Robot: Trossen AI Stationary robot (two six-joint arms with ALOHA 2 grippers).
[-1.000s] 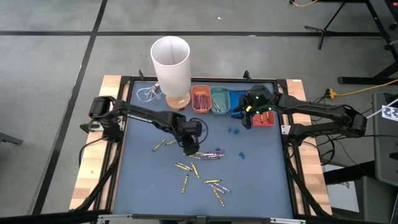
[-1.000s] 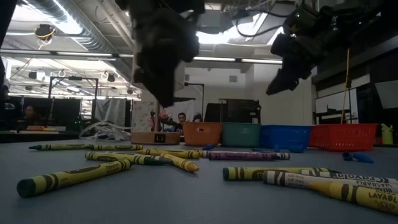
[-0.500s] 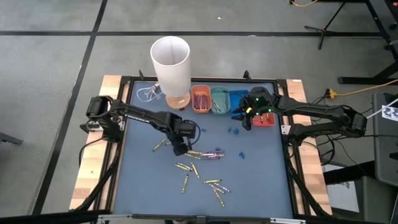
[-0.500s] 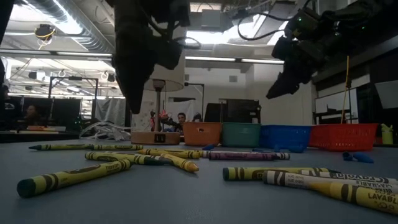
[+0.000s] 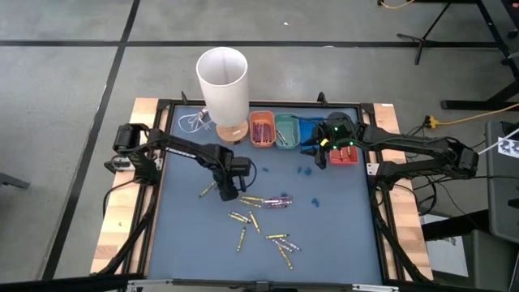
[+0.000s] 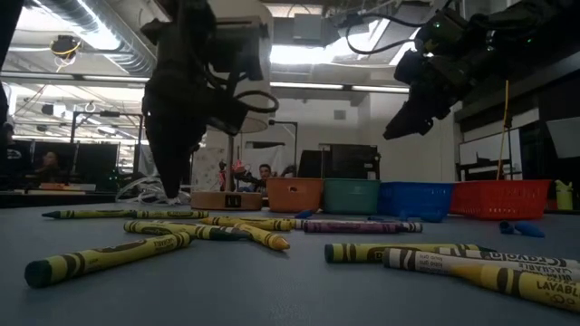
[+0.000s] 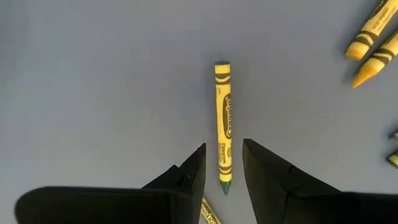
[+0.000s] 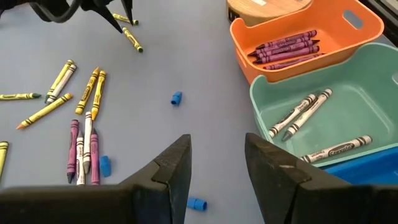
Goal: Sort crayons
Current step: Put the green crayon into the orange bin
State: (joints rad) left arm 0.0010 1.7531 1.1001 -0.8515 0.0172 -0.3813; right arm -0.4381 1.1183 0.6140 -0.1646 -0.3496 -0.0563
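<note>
Several crayons, mostly yellow (image 5: 243,219) with a few purple and pale ones (image 5: 280,200), lie scattered on the blue mat. My left gripper (image 5: 226,191) is open, pointing down, low over the mat. In the left wrist view its fingers (image 7: 224,167) stand on either side of the near tip of one yellow crayon (image 7: 222,130), which lies flat; they do not touch it. My right gripper (image 5: 319,156) is open and empty, raised near the trays (image 8: 214,155).
Along the far edge stand an orange tray (image 5: 261,130) with purple crayons, a teal tray (image 5: 285,131) with pale crayons, a blue tray (image 5: 308,134) and a red tray (image 5: 343,156). A white cylinder (image 5: 222,81) stands at the far left. Small blue bits (image 5: 305,170) lie on the mat.
My left gripper has gone toward the table's left edge and come down close to the mat, over the end of a yellow crayon.
</note>
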